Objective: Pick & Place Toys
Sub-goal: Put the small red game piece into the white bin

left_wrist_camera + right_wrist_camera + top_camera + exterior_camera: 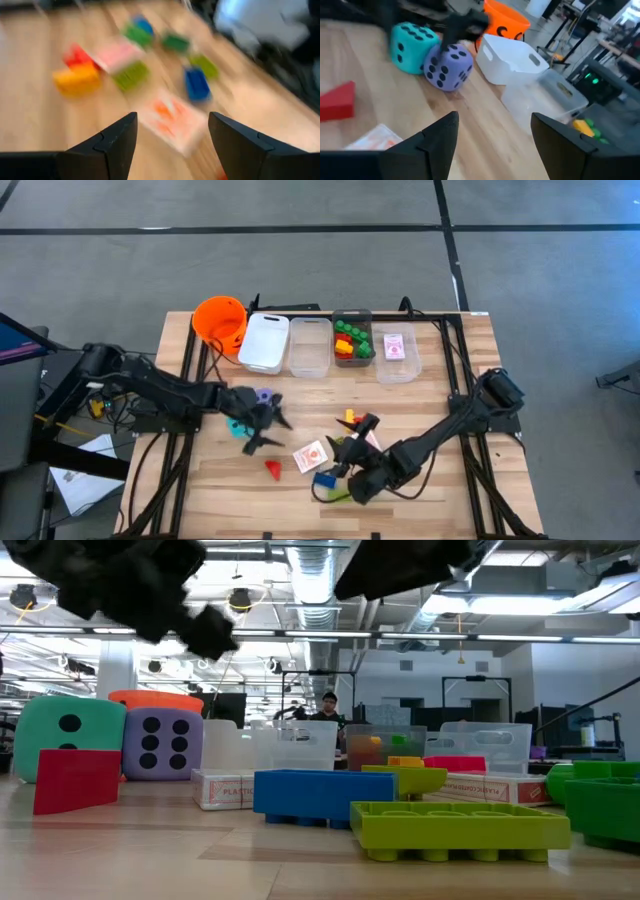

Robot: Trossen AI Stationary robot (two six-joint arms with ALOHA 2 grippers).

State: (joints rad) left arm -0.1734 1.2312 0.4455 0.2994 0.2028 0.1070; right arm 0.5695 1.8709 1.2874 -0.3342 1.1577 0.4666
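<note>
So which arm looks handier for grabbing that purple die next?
Probably the left: its open gripper hovers right beside the purple die, while the right gripper, also open, sits over the bricks farther away.

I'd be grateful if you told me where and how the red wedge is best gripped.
Probably from straight above, fingers closing on the upright, converging sides of the red wedge, not its sloped face, which would likely slip. It lies alone on the table, clear of the playing card, nearest the left gripper.
</note>
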